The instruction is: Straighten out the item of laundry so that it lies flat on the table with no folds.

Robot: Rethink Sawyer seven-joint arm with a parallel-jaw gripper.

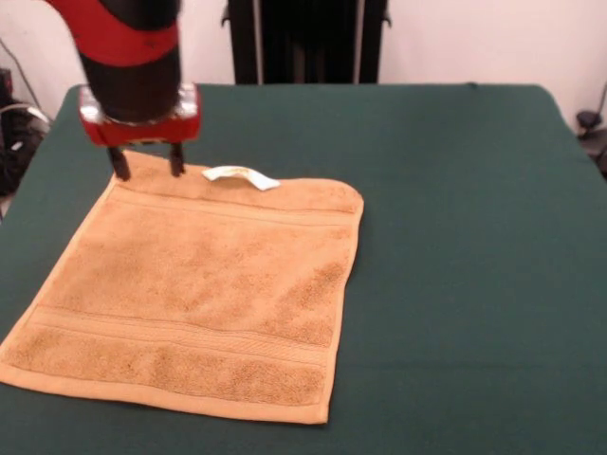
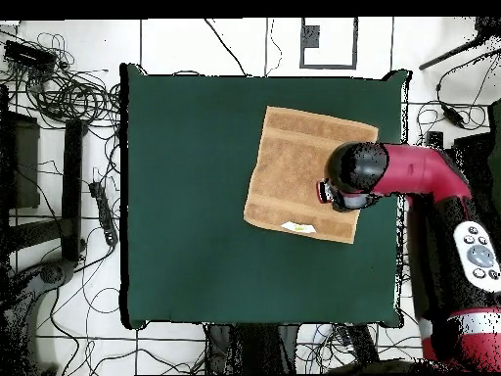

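Your gripper (image 1: 147, 163) sits right at the towel (image 1: 199, 294)'s far-left corner in the front view. Both fingertips (image 1: 176, 167) point down w/ the jaws fully open, nothing held between them. The tips hang well above the cloth, not touching it.

The towel lies on the table (image 1: 455, 237), left of centre in the front view. It looks nearly flat already, band stripes visible at both ends, white tag (image 1: 242, 176) poking out on the far edge just beside the gripper.

Key relation: almost all of the towel lies toward the camera and to the right of the gripper, its longer sides running from the tag edge toward the near edge. So any pull from this corner should prob. go outward, away from the towel's centre. The far-right corner (image 1: 349, 193) looks slightly rounded or curled; you may want to check it.
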